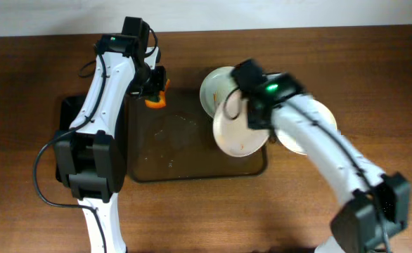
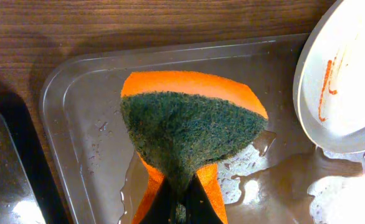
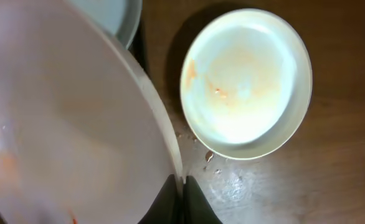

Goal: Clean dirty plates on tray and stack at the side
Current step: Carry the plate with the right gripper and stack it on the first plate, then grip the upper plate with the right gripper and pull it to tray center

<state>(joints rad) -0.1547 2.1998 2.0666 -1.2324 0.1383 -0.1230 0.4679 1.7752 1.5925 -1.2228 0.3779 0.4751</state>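
My left gripper [image 1: 154, 86] is shut on an orange sponge with a green scouring face [image 2: 189, 130], held over the far left corner of the wet brown tray [image 2: 76, 93], which the overhead view also shows [image 1: 185, 151]. My right gripper [image 3: 182, 190] is shut on the rim of a white plate [image 3: 64, 124] and holds it tilted over the tray's right end [image 1: 237, 133]. A second plate with orange-red streaks [image 2: 344, 74] sits at the tray's far right corner [image 1: 213, 84]. A third plate with faint orange smears [image 3: 248, 81] lies on the table right of the tray [image 1: 311, 126].
A smaller black tray [image 1: 69, 112] lies left of the brown tray, partly under my left arm; its edge shows in the left wrist view [image 2: 2, 174]. Water pools and droplets lie on the brown tray floor [image 2: 282, 174] and on the table near the third plate.
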